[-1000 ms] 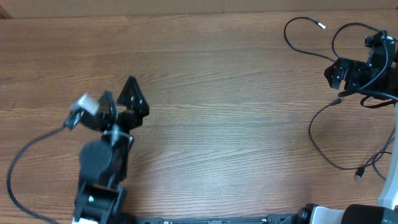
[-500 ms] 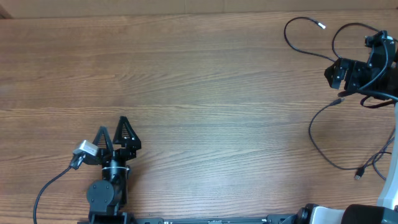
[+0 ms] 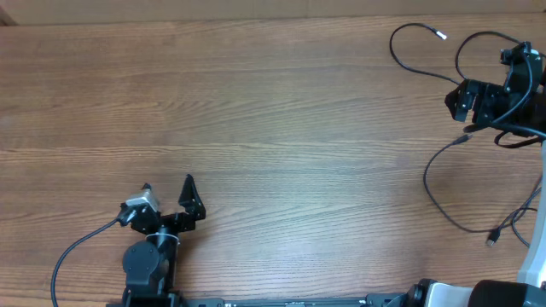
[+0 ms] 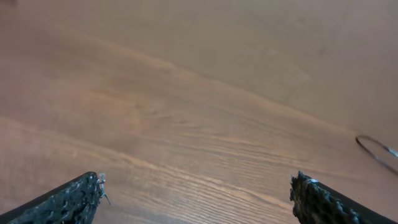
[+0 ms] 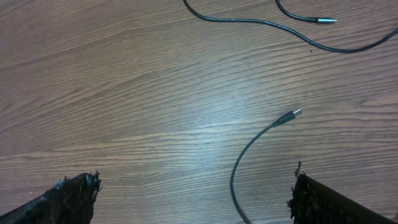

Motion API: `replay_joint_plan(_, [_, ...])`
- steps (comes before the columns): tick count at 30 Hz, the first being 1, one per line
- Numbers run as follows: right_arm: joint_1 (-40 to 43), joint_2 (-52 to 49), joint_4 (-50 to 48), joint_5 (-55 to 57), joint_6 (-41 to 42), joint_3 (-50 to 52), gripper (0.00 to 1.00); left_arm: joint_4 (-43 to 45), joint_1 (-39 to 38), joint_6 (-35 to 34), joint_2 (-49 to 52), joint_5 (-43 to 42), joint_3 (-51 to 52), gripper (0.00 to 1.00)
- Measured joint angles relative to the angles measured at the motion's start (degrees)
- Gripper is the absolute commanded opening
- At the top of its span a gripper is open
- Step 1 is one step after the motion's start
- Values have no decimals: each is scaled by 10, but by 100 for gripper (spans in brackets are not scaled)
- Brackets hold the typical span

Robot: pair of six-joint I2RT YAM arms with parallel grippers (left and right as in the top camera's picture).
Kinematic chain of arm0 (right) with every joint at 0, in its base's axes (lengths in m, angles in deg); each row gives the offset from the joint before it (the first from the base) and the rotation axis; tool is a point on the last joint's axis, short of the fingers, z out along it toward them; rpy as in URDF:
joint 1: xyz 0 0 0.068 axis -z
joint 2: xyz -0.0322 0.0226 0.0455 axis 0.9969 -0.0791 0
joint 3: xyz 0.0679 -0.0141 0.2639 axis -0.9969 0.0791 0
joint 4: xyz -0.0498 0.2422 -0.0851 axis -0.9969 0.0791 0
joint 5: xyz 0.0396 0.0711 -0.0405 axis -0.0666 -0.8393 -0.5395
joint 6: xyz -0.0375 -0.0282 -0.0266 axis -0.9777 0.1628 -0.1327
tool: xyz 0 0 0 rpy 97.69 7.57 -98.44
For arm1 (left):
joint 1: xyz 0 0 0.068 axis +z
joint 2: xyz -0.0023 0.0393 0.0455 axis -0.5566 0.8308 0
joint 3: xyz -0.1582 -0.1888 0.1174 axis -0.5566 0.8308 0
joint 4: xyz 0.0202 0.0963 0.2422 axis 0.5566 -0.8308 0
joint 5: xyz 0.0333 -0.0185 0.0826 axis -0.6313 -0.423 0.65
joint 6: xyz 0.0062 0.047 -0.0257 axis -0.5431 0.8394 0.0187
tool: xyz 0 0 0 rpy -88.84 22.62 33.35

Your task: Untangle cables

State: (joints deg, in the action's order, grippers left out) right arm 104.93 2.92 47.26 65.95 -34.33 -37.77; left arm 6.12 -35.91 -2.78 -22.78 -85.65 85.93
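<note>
Wood of a warm brown colour with fine straight grain makes the broad worktop point(image 3: 281, 111), and a paler band borders it at the top of the overhead view. At the lower left, the left fingers point(image 4: 68, 200) stand wide apart and hold nothing. The thin black cables point(image 3: 425, 181) lie loose in open curves on the far right part, some silver-tipped. The right fingers point(image 5: 68, 198) hang there, also spread and empty, over a small plug point(image 5: 292, 114).
</note>
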Motion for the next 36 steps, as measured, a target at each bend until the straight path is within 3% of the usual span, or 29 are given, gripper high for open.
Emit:
replay_joint_plan(23, [0, 0, 0, 0, 0, 0, 100, -1, 0, 124, -28, -28, 0, 100])
replay_joint_plan(36, [0, 0, 0, 0, 0, 0, 100, 0, 0, 134, -28, -28, 0, 100])
